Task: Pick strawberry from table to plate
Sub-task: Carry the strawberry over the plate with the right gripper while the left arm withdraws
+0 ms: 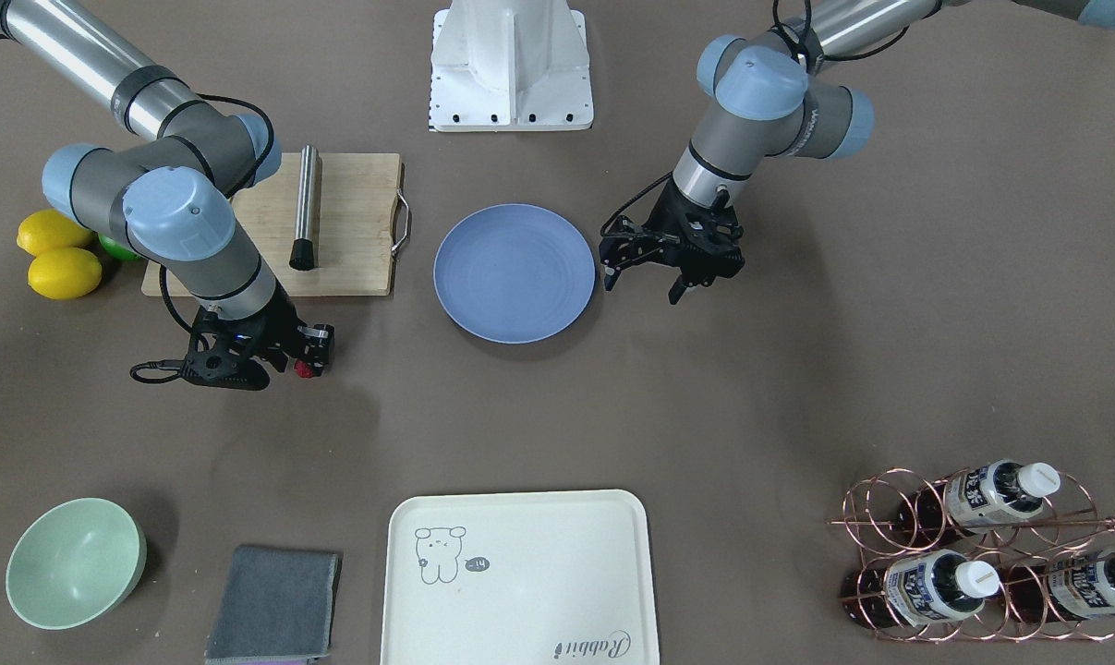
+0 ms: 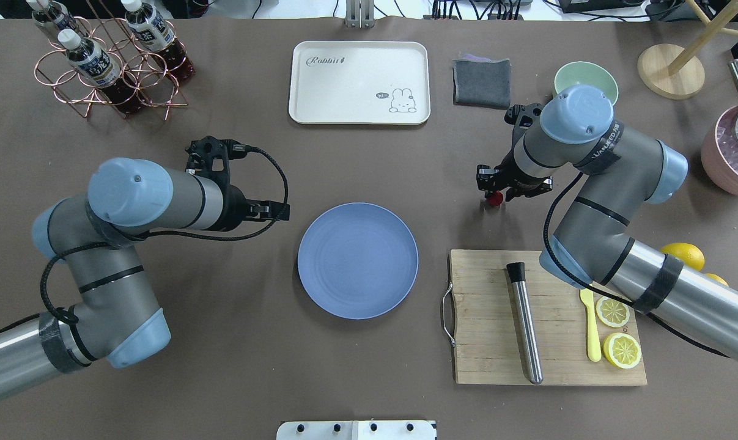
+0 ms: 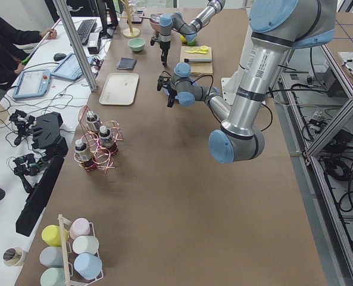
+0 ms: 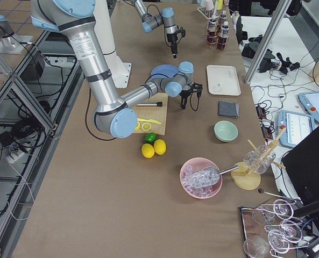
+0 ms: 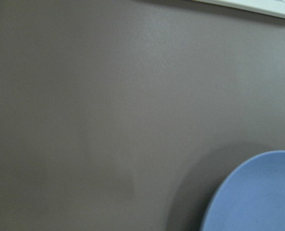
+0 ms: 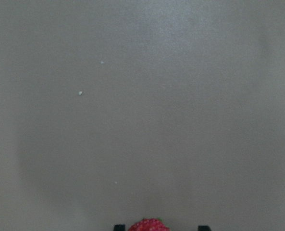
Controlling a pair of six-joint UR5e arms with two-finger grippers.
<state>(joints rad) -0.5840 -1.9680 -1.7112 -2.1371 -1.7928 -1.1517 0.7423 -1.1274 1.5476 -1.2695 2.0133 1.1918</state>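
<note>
The strawberry is a small dark red berry on the brown table, some way from the round blue plate on the robot's right side. My right gripper stands directly over it, half open and closing. In the right wrist view the strawberry peeks in at the bottom edge between the two fingertips, with a gap only on its right side. My left gripper hovers open and holds nothing just beside the plate's other rim. The overhead view shows the strawberry under the right gripper, and the plate is bare.
A wooden cutting board with a steel muddler, lemon slices and a yellow knife lies behind the right gripper. Whole lemons, a cream tray, a green bowl, a grey cloth and a bottle rack ring the table.
</note>
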